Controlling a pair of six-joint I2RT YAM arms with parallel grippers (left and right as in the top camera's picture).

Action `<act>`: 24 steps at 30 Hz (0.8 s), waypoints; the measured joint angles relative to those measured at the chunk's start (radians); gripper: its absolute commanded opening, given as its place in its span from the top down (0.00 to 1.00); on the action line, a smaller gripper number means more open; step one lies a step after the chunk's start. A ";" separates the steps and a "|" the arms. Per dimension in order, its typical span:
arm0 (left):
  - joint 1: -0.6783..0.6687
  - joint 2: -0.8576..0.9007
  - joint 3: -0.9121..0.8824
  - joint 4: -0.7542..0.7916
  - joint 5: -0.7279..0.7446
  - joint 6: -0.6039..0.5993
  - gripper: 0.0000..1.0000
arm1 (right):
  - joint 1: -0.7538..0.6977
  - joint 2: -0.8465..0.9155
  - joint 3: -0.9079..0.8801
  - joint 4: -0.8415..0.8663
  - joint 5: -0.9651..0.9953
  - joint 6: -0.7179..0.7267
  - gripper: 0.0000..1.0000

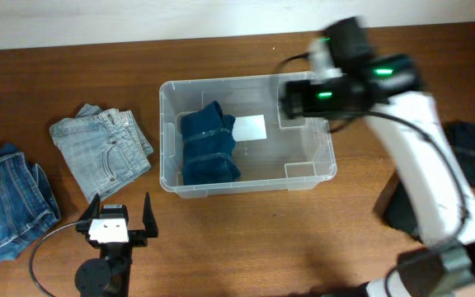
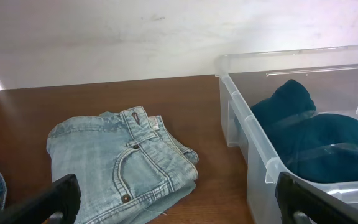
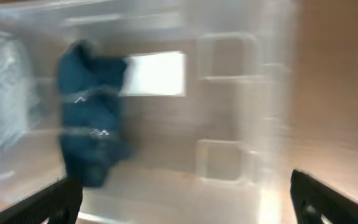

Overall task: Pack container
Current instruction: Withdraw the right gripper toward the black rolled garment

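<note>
The container (image 1: 166, 140), a clear tub, stands mid-table with a white label (image 1: 251, 127) on its bottom. A folded dark teal garment (image 1: 209, 145) lies in its left half. My right gripper (image 1: 302, 97) hovers above the tub's far right part, open and empty. Its blurred wrist view (image 3: 185, 202) looks down into the container (image 3: 272, 93) at the teal garment (image 3: 92, 130) and the label (image 3: 157, 74). My left gripper (image 1: 115, 216) is open and empty near the front edge. In its wrist view (image 2: 176, 208) it faces folded light-blue jeans (image 2: 117, 162) beside the container (image 2: 253, 146).
The light-blue jeans (image 1: 103, 150) lie left of the tub. Darker blue jeans (image 1: 7, 202) lie at the far left. A dark garment (image 1: 472, 150) lies at the right, partly behind my right arm. The tub's right half has moulded steps (image 1: 299, 169).
</note>
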 measured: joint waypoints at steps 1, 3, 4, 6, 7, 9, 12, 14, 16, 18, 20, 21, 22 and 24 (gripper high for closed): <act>0.000 0.000 0.000 0.000 0.000 0.000 0.00 | -0.055 -0.022 0.002 -0.034 0.011 0.001 0.01; 0.000 0.000 0.000 0.000 0.000 0.000 0.00 | -0.165 -0.052 0.004 -0.103 0.024 0.001 0.01; 0.000 0.000 0.000 0.000 0.000 0.000 0.00 | -0.220 -0.061 0.004 -0.130 0.030 0.001 0.01; 0.000 0.000 0.000 0.000 0.000 0.000 0.00 | -0.330 -0.065 0.004 -0.174 0.039 0.001 0.01; 0.000 0.000 0.000 0.000 0.000 0.000 0.00 | -0.375 -0.065 0.004 -0.188 0.042 0.001 0.01; 0.000 0.000 0.000 0.000 0.000 0.000 0.00 | -0.488 -0.065 0.002 -0.210 0.047 0.000 0.01; 0.000 0.000 0.000 0.000 0.000 0.000 0.00 | -0.633 -0.065 -0.013 -0.226 0.053 -0.006 0.01; 0.000 0.000 0.000 0.000 0.000 0.000 0.00 | -0.737 -0.065 -0.048 -0.227 0.064 -0.008 0.01; 0.000 0.000 0.000 0.000 0.000 0.000 0.00 | -0.813 -0.065 -0.081 -0.224 0.068 -0.008 0.01; 0.000 0.000 0.000 0.000 0.000 0.000 0.00 | -0.885 -0.065 -0.129 -0.214 0.072 -0.008 0.01; 0.000 0.000 0.000 0.000 0.000 0.000 0.00 | -0.949 -0.065 -0.185 -0.185 0.076 -0.008 0.00; 0.000 0.000 0.000 0.000 0.000 0.000 0.00 | -0.979 -0.065 -0.214 -0.168 0.076 -0.008 0.05; 0.000 0.000 0.000 0.000 0.000 0.000 0.00 | -1.004 -0.065 -0.241 -0.149 0.079 -0.009 0.19; 0.000 0.000 0.000 0.000 0.000 0.000 0.00 | -1.058 -0.065 -0.306 -0.115 0.076 -0.012 0.77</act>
